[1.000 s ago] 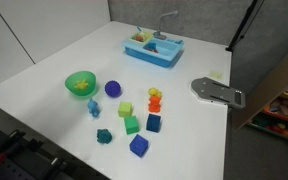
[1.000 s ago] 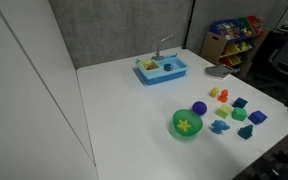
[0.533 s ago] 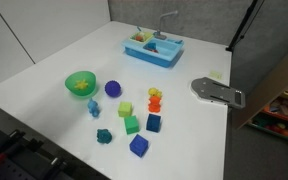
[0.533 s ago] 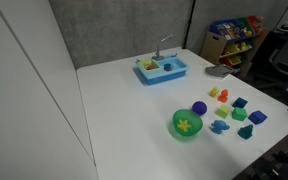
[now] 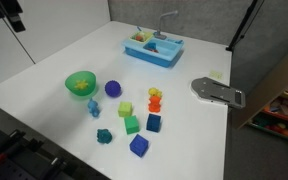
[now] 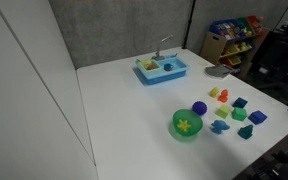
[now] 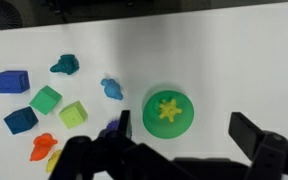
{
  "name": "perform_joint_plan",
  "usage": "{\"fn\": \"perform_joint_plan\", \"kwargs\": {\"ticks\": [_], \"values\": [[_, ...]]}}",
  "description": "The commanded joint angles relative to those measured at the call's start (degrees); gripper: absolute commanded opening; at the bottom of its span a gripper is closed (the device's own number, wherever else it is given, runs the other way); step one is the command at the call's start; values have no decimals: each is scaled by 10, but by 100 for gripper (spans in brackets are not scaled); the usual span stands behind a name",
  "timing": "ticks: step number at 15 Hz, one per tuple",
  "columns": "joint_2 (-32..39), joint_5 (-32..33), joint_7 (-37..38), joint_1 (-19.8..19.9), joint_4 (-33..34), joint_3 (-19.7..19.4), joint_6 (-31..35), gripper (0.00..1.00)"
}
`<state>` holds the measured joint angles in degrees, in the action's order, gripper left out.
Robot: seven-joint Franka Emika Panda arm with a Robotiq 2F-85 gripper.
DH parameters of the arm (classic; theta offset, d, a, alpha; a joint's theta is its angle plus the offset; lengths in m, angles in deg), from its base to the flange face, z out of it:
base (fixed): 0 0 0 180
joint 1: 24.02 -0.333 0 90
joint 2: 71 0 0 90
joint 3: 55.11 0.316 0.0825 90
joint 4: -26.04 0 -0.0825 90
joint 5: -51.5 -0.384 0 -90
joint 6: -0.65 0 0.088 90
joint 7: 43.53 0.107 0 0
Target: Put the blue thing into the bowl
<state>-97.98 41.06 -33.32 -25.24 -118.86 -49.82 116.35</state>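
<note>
Step in hand: approach, with the grasp not yet begun. In the wrist view the gripper (image 7: pixel 169 150) hangs high over the table (image 7: pixel 234 60), its dark fingers filling the lower edge. The jaws look spread wide with nothing between them, though the picture is blurred there. The blue thing (image 7: pixel 112 88) stands free on the table at about 10 o'clock from the bowl (image 7: pixel 168 112), near it but not touching. In an exterior view the same piece (image 5: pixel 94 107) sits at roughly 5 o'clock from the bowl (image 5: pixel 80 84). The bowl already holds a yellow star-shaped piece (image 7: pixel 168 109). The purple ball (image 7: pixel 111 129) lies at 6 o'clock from the blue thing, partly hidden by the gripper body. The teal figure (image 7: pixel 65 65) is at 10 o'clock from it and the yellow-green cube (image 7: pixel 73 114) at 8 o'clock, both apart from it. Judgement: next the gripper must centre over the blue piece, descend with the jaws straddling it, and avoid nudging the ball or the bowl rim.
</note>
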Motion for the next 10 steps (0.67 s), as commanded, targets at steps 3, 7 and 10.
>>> {"fn": "perform_joint_plan", "kwargs": {"ticks": [3, 7, 10], "values": [[91, 45, -14, 25, 42, -27, 6, 100], [135, 81, -31, 45, 30, -55, 45, 100], [174, 97, -31, 59, 34, -76, 80, 100]]}}
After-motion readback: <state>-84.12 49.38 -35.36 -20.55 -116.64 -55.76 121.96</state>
